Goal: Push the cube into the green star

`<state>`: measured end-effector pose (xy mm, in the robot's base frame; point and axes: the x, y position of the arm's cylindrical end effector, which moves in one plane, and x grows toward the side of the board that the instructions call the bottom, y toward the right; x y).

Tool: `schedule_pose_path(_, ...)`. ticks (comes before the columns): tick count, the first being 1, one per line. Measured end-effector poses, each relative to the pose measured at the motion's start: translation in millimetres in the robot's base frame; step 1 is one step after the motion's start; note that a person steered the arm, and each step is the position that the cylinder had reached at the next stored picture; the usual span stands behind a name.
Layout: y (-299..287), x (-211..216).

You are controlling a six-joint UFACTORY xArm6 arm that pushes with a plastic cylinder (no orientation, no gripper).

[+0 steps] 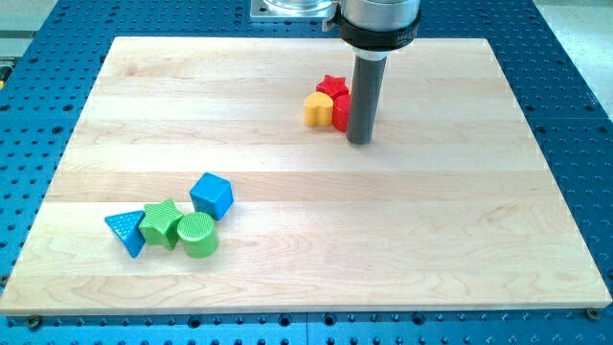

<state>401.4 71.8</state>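
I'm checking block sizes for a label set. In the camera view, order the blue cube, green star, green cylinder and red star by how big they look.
1. blue cube
2. green cylinder and green star: alike, unranked
3. red star, though it is farther off and partly hidden

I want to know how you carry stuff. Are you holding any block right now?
No, nothing is held. I only have a rod, and my tip rests on the board beside the red block, far from the blue cube.
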Motion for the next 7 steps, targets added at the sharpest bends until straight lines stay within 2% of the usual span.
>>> schedule_pose_path(2, -3.8, 15.1)
schedule_pose_path(3, -49.4, 85.7)
schedule_pose_path(4, -102.9, 86.7)
schedule_pose_path(5, -159.2, 120.4)
schedule_pose_path(6, -150.3, 100.8)
schedule_pose_path(7, -151.9, 63.9)
